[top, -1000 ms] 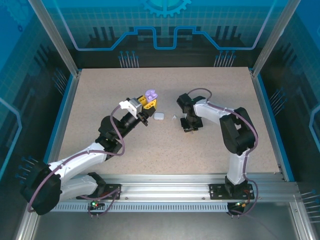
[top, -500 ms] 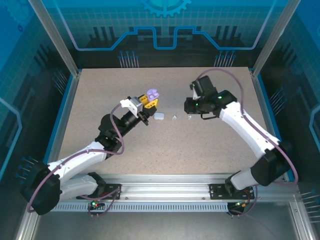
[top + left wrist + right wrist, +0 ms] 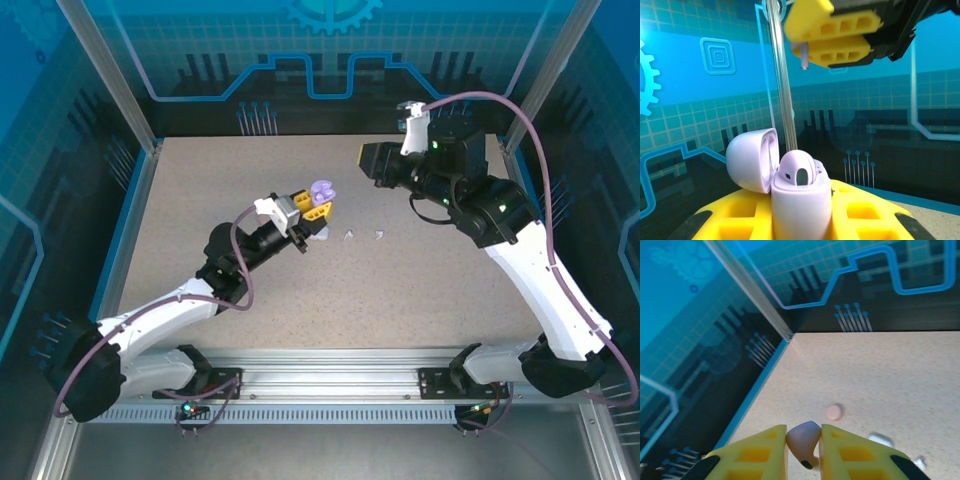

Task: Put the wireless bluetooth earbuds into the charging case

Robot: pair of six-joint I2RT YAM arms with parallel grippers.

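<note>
Purple case (image 3: pixel 800 200), lid (image 3: pixel 751 159) flipped open, pinched in left end effector (image 3: pixel 316 205); right end effector (image 3: pixel 804 434) pinches pale pinkish stemmed bud (image 3: pixel 802 441).

Two white specks (image 3: pixel 348 235) on the counter (image 3: pixel 430 290) are too small to identify; the lilac case (image 3: pixel 801 200) is cut off below.

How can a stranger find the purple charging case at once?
On the table, follow the left arm to its yellow pincer. It holds the purple charging case with the lid open; the tiny white specks nearby lie loose on the table.
</note>
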